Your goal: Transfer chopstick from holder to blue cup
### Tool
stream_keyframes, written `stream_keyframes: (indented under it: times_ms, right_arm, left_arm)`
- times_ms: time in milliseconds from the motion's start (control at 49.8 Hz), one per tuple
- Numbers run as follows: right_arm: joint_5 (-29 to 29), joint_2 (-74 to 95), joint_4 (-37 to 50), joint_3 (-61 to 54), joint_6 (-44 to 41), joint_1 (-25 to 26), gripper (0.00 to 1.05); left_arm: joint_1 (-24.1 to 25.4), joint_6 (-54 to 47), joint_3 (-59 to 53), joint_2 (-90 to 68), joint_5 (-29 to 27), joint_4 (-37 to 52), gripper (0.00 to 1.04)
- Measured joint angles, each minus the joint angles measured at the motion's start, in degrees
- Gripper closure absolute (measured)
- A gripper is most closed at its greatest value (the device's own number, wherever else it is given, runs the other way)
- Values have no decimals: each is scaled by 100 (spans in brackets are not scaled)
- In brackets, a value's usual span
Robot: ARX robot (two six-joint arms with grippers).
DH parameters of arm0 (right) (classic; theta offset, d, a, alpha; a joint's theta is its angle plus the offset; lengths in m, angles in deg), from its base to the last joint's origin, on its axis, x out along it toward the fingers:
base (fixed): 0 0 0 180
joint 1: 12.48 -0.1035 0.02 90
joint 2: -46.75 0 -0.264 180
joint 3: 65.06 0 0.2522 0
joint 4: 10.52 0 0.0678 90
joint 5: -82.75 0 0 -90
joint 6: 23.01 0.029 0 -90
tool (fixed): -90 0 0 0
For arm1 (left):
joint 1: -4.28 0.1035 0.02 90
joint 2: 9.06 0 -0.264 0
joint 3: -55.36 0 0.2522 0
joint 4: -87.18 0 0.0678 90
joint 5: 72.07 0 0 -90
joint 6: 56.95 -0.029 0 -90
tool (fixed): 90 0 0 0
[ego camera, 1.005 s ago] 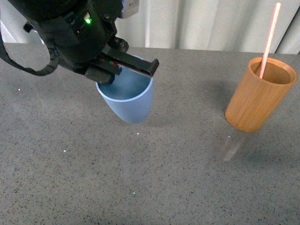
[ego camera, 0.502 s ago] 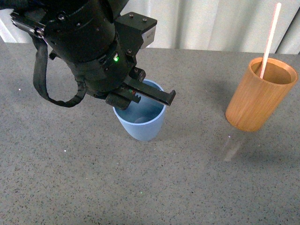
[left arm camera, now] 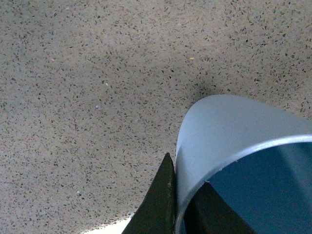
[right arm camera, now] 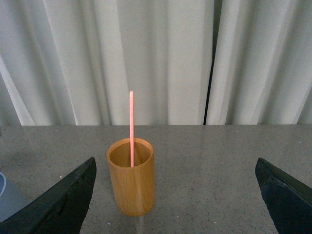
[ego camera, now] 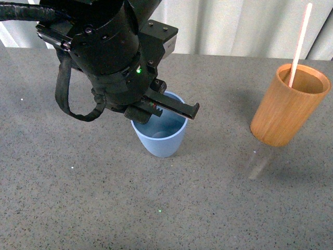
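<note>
The light-blue cup (ego camera: 160,136) stands upright on the grey speckled table (ego camera: 208,208), left of centre. My left gripper (ego camera: 156,108) is shut on its rim, one finger outside the wall and one inside; the left wrist view shows the cup wall (left arm camera: 219,131) pinched between the dark fingers (left arm camera: 163,204). The tan wooden holder (ego camera: 289,107) stands at the right with one pink chopstick (ego camera: 300,36) leaning up out of it. In the right wrist view the holder (right arm camera: 131,187) and the chopstick (right arm camera: 131,126) stand ahead of my open, empty right gripper (right arm camera: 178,195).
White curtains (ego camera: 234,26) hang behind the table's far edge. A strip of the blue cup (right arm camera: 7,200) shows at the edge of the right wrist view. The left arm's black body and cable loop (ego camera: 78,104) hang over the table's left part.
My left gripper has carried the blue cup to the right and down, from tilted and lifted to upright on the table. The holder and chopstick have not moved.
</note>
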Motion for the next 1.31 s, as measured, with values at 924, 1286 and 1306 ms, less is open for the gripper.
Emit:
stream_keyframes:
  times_ms: [924, 1286, 1306]
  right_arm:
    - [-2, 0, 0, 0, 0, 0, 10]
    - [0, 0, 0, 0, 0, 0, 10]
    - [0, 0, 0, 0, 0, 0, 10]
  left_arm:
    - [249, 120, 247, 511, -278, 70, 6]
    - [765, 98, -1078, 2267, -1064, 2542, 7]
    - [774, 96, -1086, 2312, -1073, 2573, 7]
